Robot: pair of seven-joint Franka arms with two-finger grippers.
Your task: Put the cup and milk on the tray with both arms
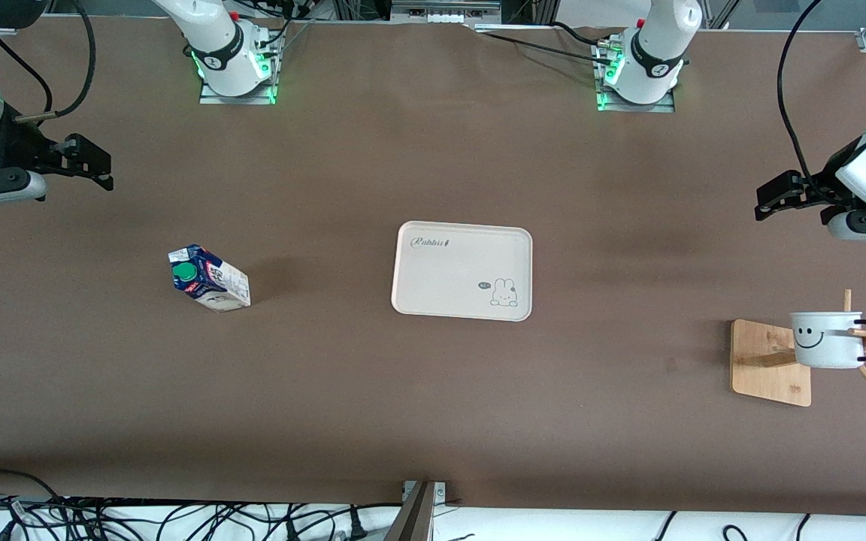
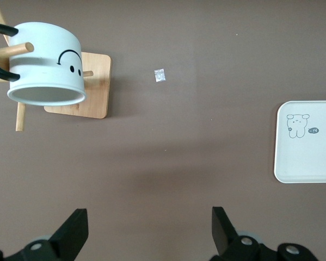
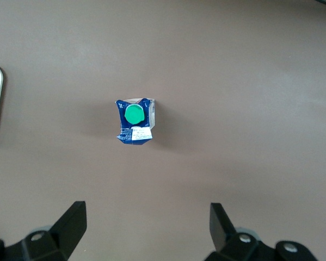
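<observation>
On the brown counter [image 1: 433,421] I count one tray [image 1: 463,270], one milk carton [image 1: 209,278], one cup [image 1: 828,340] and one wooden rack [image 1: 771,362].

The tray lies flat near the middle of the counter with nothing on it. Its rabbit drawing sits in the corner nearer the front camera, toward my left arm's end.

The milk carton stands upright, green cap on top, well apart from the tray toward my right arm's end. Bare counter surrounds it on every side.

The cup hangs on a peg of the wooden rack, well apart from the tray toward my left arm's end. Its smiley face shows, and its black handle points toward that end of the counter. The rack stands close to that end's edge, with a wide open stretch of counter between it and the tray.

My left hand [image 1: 767,201] hangs over bare counter at my left arm's end, fingers [image 2: 75,231] spread wide, holding nothing.

My right hand [image 1: 98,169] hangs over bare counter at my right arm's end, fingers [image 3: 73,220] spread wide, also holding nothing. In its wrist view the carton sits centred between the fingers, lower down on the counter.
</observation>
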